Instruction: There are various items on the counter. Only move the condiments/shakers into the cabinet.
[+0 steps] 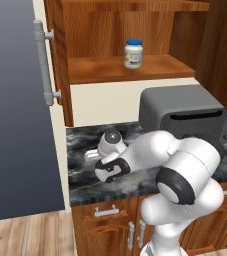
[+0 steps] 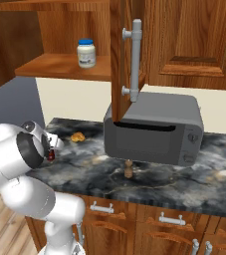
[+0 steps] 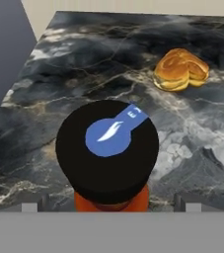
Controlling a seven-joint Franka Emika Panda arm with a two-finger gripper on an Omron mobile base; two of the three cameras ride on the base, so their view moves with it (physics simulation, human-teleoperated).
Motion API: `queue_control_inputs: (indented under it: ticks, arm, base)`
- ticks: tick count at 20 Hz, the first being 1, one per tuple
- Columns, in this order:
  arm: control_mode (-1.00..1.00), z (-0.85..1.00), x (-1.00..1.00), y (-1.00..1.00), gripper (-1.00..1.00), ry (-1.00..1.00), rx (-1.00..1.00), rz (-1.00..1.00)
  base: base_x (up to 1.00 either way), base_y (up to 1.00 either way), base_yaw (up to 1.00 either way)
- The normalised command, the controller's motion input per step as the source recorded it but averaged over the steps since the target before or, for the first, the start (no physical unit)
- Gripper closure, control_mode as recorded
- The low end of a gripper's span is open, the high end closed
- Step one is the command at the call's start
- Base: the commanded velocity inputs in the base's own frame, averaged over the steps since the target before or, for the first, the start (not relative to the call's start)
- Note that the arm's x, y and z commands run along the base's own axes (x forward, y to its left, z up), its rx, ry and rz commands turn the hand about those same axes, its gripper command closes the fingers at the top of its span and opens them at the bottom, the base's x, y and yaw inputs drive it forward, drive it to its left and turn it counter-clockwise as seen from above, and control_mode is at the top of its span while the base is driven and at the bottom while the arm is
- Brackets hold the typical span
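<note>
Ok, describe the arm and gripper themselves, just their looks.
The arm is glossy white, built of rounded, bulbous links, with black rings at the joints and a grey round cap near the wrist. No cables or markings show. The gripper has two small, dark grey, squarish finger tips.

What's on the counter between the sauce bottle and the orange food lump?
Nothing: in the hand view, only bare dark marbled counter lies between the sauce bottle's black cap and the food lump.
</note>
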Motion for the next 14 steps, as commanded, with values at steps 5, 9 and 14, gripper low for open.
queue_control_inputs:
  ticks: [5,9,14]
  arm:
    - [-1.00,-0.03,0.05,0.02,-1.00,-0.05,0.00,0.00]
    - [-1.00,-0.02,0.11,0.00,-1.00,-0.07,0.00,0.00]
    - [-1.00,-0.01,0.04,0.00,1.00,-0.02,0.00,0.00]
  base:
    - [0.00,0.00,0.00]
    - [0.00,0.00,0.00]
    - [0.00,0.00,0.00]
